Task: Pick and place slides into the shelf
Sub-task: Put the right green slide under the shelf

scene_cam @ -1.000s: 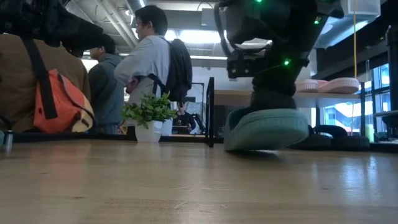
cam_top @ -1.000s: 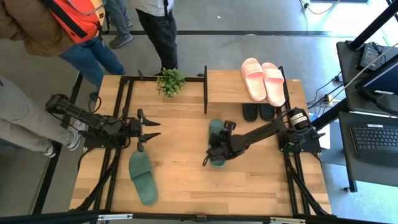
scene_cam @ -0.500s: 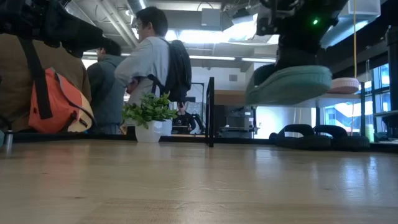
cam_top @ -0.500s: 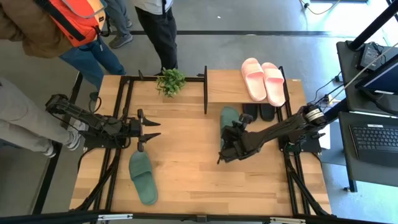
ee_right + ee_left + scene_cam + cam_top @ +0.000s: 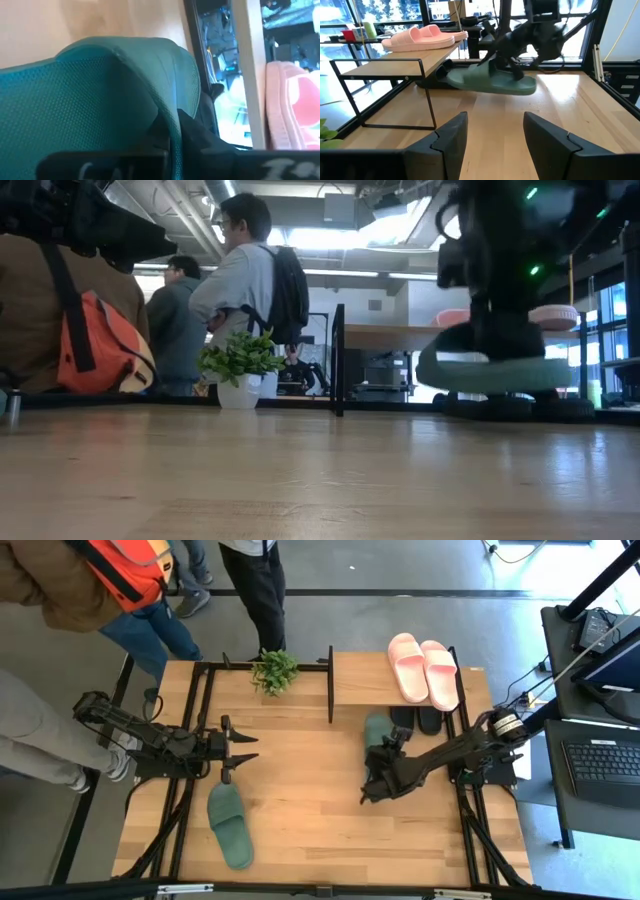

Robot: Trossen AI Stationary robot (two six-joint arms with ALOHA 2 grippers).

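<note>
One green slide hangs clear of the table in front of the shelf, with my right gripper shut on it; it also shows in the low view and the left wrist view. The other green slide lies sole-down on the table at the near left. A pink pair rests on the shelf's top plank. A black pair sits on the level below. My left gripper waits open at the left, above the table. My right gripper holds the green slide by its wide strap, at the strap's edge, with a dark finger beside it. The fingers come slanting down from the table's near right. The slide hangs about level, sole down, clear of the table.
A small potted plant stands at the far edge, left of the shelf's black frame post. People stand beyond the table's far left edge. Bare wood lies between the two arms.
My right gripper has carried the green slide from the table's middle toward the far right, up to the shelf's front. The slide has come up off the table, tipped toe-up on the way, and now hangs about level and lower.
</note>
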